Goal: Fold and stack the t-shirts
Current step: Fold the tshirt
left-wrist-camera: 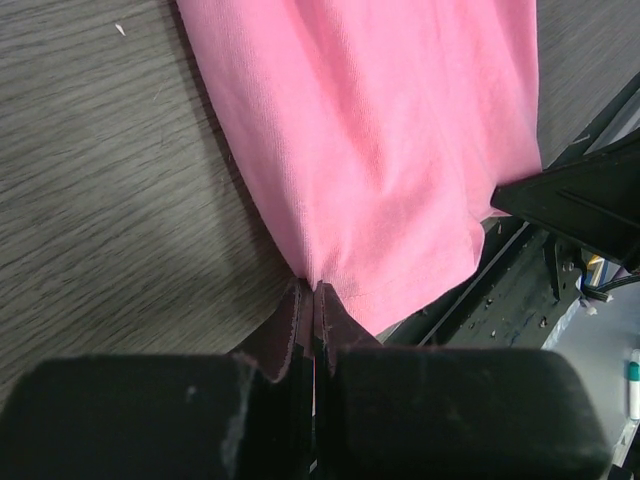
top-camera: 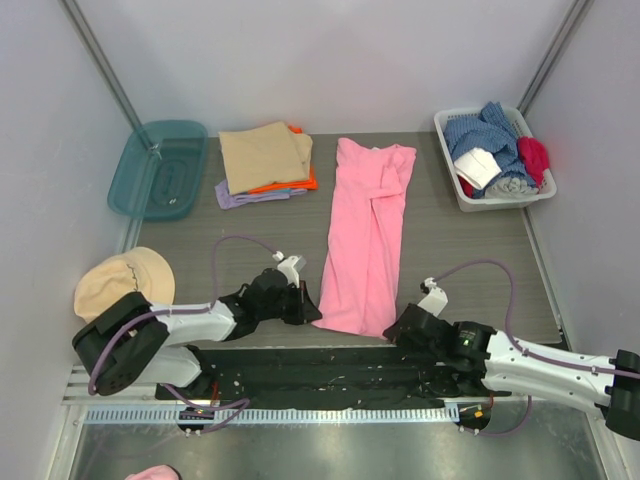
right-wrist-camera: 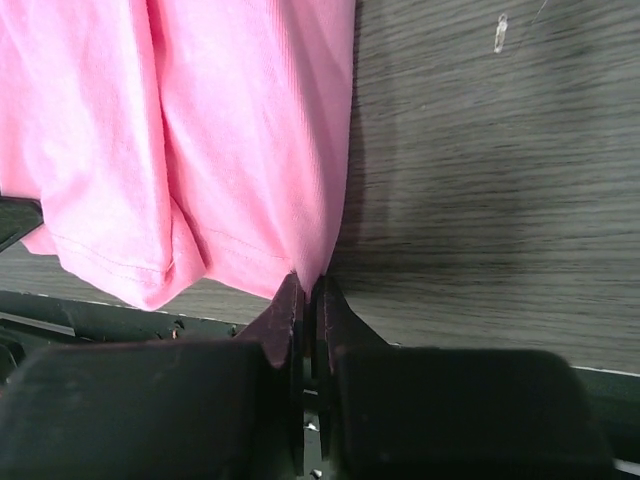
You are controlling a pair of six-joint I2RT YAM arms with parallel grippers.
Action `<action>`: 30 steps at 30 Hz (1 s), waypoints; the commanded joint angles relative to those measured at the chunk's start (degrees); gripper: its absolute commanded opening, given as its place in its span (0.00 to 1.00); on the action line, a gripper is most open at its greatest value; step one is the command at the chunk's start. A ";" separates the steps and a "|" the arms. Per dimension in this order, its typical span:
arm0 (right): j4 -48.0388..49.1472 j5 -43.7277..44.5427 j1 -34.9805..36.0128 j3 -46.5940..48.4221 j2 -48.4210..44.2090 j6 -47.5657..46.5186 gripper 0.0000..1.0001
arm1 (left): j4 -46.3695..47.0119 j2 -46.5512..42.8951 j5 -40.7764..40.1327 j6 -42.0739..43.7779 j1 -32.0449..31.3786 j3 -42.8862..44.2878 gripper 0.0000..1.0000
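A bright pink t-shirt (top-camera: 365, 235) lies folded lengthwise into a long strip down the middle of the table. My left gripper (top-camera: 312, 305) is shut on its near left corner (left-wrist-camera: 330, 262), the cloth pinched between the fingertips. At the near right corner (right-wrist-camera: 300, 255), my right gripper (top-camera: 392, 328) is shut on the hem in the same way. A stack of folded t-shirts (top-camera: 266, 162), tan on top of orange and lilac, sits at the back left.
A teal plastic bin (top-camera: 158, 168) stands at the far left. A white basket (top-camera: 492, 158) of blue, white and red clothes is at the back right. A tan hat (top-camera: 122, 280) lies near the left arm. The black base rail (top-camera: 320, 375) runs along the near edge.
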 commanded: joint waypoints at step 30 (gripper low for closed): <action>-21.91 4.42 1.14 23.84 -3.28 -5.70 0.01 | -18.46 -16.19 -20.10 -2.88 -15.26 8.70 0.00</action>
